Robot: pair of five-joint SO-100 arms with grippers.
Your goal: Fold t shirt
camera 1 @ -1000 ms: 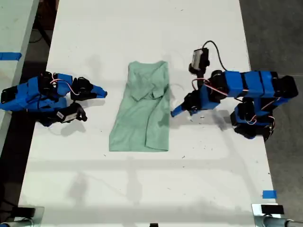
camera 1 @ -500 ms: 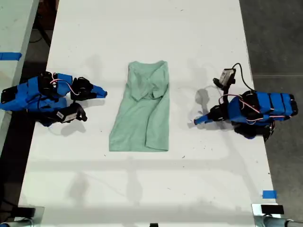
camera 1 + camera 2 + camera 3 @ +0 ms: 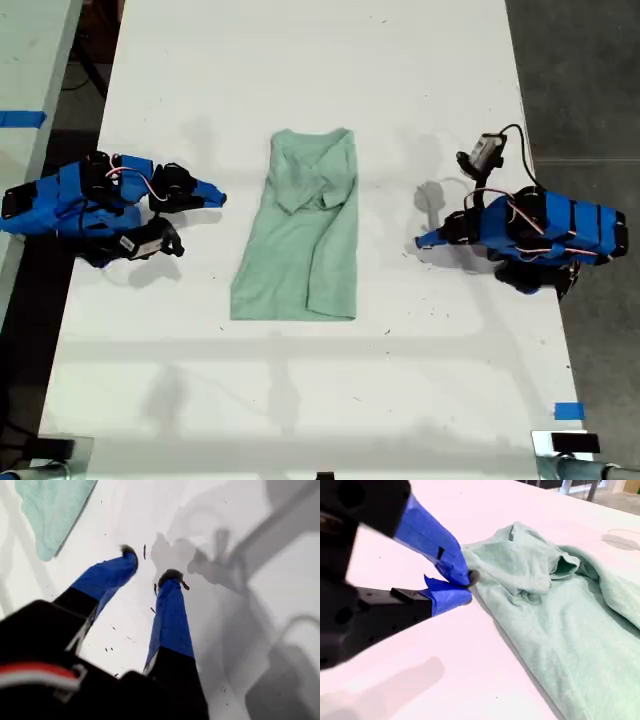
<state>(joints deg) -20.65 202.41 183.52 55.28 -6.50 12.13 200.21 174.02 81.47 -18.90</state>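
T shirt (image 3: 300, 232) lies folded lengthwise on the table (image 3: 300, 60). My first gripper (image 3: 149, 566), jaws apart, empty, sits well clear of it. My second gripper (image 3: 467, 586), jaws together, sits near its collar end.

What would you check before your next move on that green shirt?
1. T shirt lying smooth on the table: not ok, it is folded lengthwise and bunched near the collar.
2. My first hand open: ok, jaws apart over bare table.
3. My first hand clear of the t shirt: ok, apart from it, on the exterior view's right.
4. My second hand ready to grasp: not ok, jaws shut, holding nothing.
5. My second hand near the fabric: ok, close to the collar end, not touching.
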